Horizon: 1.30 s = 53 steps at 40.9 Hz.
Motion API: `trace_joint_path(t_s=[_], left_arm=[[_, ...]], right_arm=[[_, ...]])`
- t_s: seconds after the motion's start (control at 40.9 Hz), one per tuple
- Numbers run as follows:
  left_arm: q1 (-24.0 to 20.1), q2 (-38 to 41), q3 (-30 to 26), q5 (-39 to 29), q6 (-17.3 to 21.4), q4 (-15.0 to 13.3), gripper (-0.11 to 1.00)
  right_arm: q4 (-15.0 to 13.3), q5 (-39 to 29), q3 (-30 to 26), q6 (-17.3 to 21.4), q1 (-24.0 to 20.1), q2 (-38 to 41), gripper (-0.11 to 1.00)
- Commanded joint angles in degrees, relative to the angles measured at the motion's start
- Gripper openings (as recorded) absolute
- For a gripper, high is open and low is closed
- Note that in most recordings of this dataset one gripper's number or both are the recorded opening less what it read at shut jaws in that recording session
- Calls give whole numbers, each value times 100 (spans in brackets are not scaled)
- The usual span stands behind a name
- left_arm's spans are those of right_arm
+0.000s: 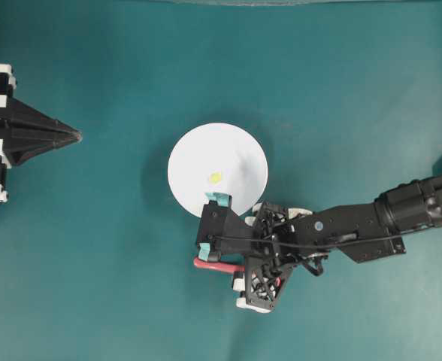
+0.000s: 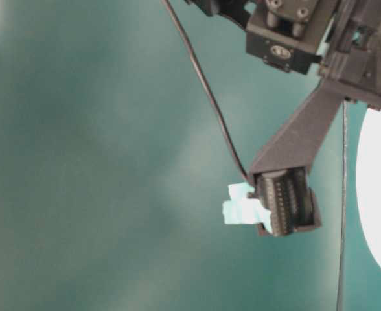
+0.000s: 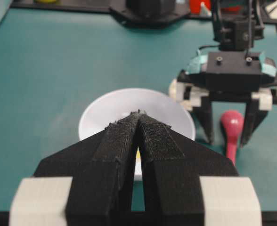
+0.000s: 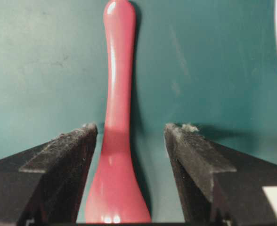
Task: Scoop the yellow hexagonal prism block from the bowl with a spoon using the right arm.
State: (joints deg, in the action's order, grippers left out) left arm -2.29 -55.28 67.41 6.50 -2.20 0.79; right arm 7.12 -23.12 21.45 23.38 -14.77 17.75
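Beside the bowl (image 1: pixel 232 143), the right gripper (image 4: pixel 130 134) hangs with fingers spread wide around the spoon (image 4: pixel 116 122), grasping nothing. If they close off-centre, the glossy handle could skid away. The block (image 1: pixel 215 178) sits in the bowl; the left gripper (image 3: pixel 139 123) is clenched, empty.

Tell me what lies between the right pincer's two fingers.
The spoon, lying on the teal table between the open right pincer's fingers, untouched; the right wrist view shows it.
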Motion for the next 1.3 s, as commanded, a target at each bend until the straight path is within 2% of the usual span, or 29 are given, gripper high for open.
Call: trace_joint_path(t_s=[0.0, 0.196, 0.416, 0.611, 1.002, 1.1, 1.271], left_arm=[[-18, 35, -53, 26, -9, 9, -1], [-18, 35, -53, 26, -9, 9, -1], [-18, 44, -53, 26, 0, 9, -1], [-18, 44, -53, 26, -9, 9, -1], [-18, 44, -53, 26, -9, 9, -1], [-18, 35, -53, 26, -9, 9, -1], [-18, 44, -53, 26, -18, 9, -1]], right_arm=[[26, 44, -44, 9, -62, 0, 62], [9, 44, -79, 0, -62, 9, 55], [-44, 44, -158, -62, -62, -18, 24], [-229, 53, -281, -70, -26, -255, 24], [-861, 105, -439, -70, 88, -949, 24], [-1099, 316, -413, -79, 114, -1107, 24], [-1714, 1195, -149, -79, 114, -1380, 24]])
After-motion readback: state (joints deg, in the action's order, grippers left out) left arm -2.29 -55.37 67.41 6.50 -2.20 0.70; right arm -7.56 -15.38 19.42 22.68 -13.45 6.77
